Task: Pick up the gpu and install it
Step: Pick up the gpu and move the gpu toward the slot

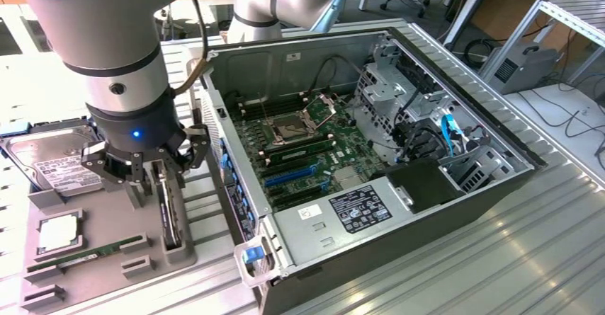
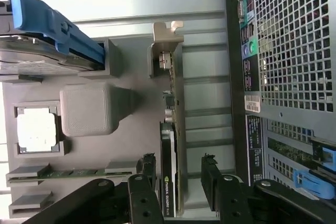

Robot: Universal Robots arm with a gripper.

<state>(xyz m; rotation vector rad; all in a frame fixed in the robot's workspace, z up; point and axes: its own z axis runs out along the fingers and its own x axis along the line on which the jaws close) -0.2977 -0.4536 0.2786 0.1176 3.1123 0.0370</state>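
While the gpu [image 1: 171, 219] [image 2: 168, 177] stands on its long edge in a slot of the grey tray [image 1: 104, 219], its silver bracket faces away from the gripper in the wrist view. The gripper [image 1: 156, 187] [image 2: 178, 163] hangs directly over the card with its jaws apart. One finger sits on each side of the board, and a gap shows at both. The arm's last links point straight down above the tray, on the exterior view's left. A RAM stick [image 1: 85, 255], a processor [image 1: 59, 233] and a hard drive [image 1: 57, 159] share the tray. The open computer case [image 1: 492, 187] lies just beside it, motherboard [image 1: 302, 152] exposed.
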